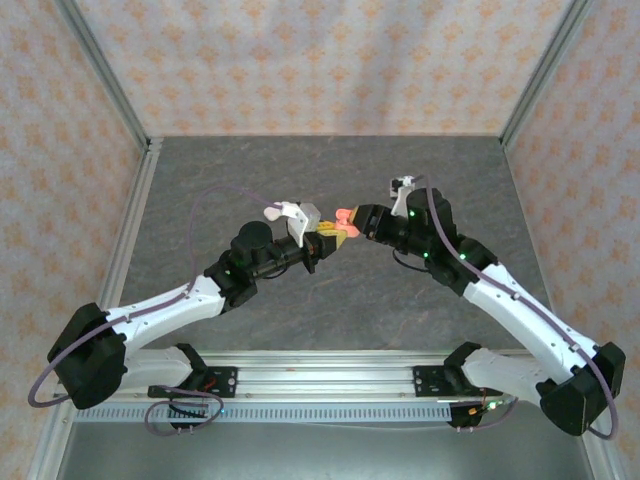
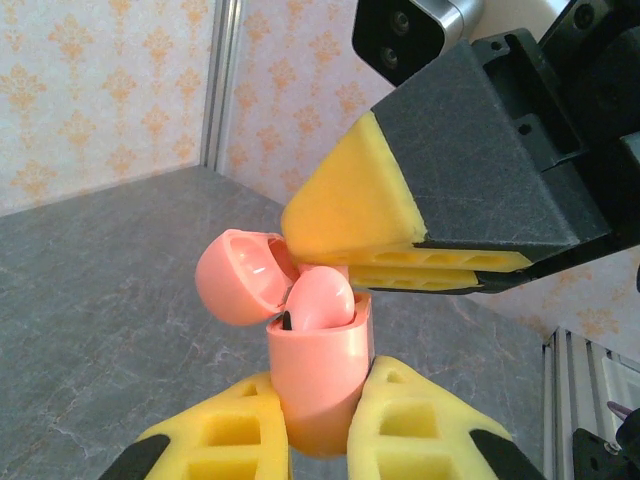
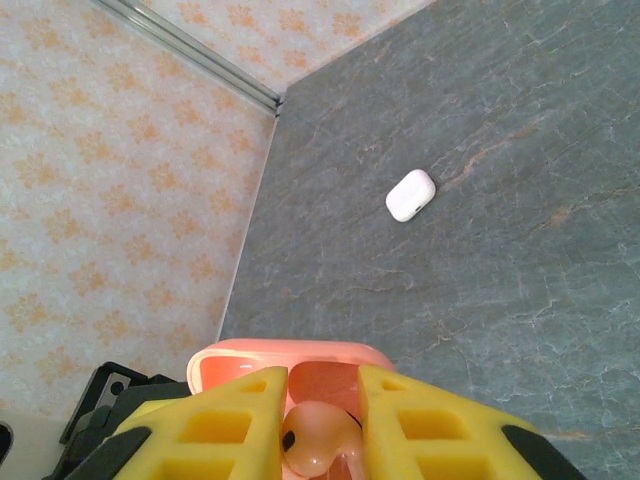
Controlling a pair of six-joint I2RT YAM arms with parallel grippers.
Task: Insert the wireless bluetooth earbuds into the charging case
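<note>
**Coral earbud at case mouth, seating not confirmed**

The right claw (image 3: pixel 320 388) is closed around 1 coral-pink earbud (image 2: pixel 322 298). The bulb sits in the mouth of the coral-pink charging case (image 2: pixel 318 372) and the stem points down inside.

The left claw (image 2: pixel 322 402) is clamped on the case's lower body. It holds the case upright in the air above the table (image 3: pixel 520 300), with the lid (image 2: pixel 240 285) swung open to one side.

Judgement: this bud looks mostly in. Left to do are the final press, the release and closing the lid. I cannot tell whether the neighbouring well is filled.

Count:
- 2 claws
- 1 earbud seen
- 2 cases: 1 coral-pink, held, and 1 white case (image 3: pixel 411 194), lid down, on the table well apart
</note>
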